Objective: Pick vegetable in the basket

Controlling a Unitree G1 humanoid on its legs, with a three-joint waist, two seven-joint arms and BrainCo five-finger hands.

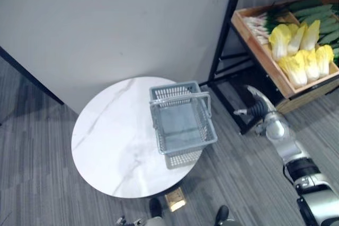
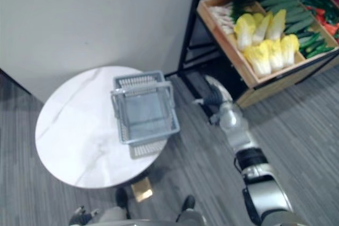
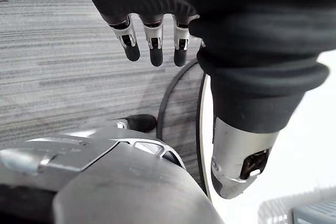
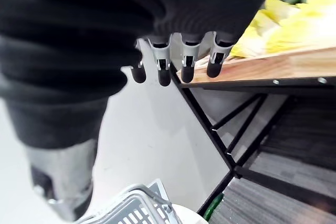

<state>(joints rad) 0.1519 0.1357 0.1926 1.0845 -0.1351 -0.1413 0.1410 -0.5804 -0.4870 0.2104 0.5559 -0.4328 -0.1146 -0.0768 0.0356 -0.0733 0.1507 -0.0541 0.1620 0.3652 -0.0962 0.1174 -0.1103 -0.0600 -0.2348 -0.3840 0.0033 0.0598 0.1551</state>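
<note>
Head view: the basket point(image 1: 183, 120) sits empty at the counter's point(image 1: 108, 141) shelf-side edge, cabbages point(image 1: 299, 51) in the shelf crate point(image 1: 263, 62); right wrist view: right robot hand point(image 4: 187, 61) slack and empty below the crate's rim, so it should clear that rim before closing; left wrist view: left robot hand point(image 3: 155, 45) slack.

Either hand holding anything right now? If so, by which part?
Nothing is held. Right hand is open, fingers straight and bare, near the wooden crate of cabbages. Left hand hangs open over the floor. The basket is empty.
</note>
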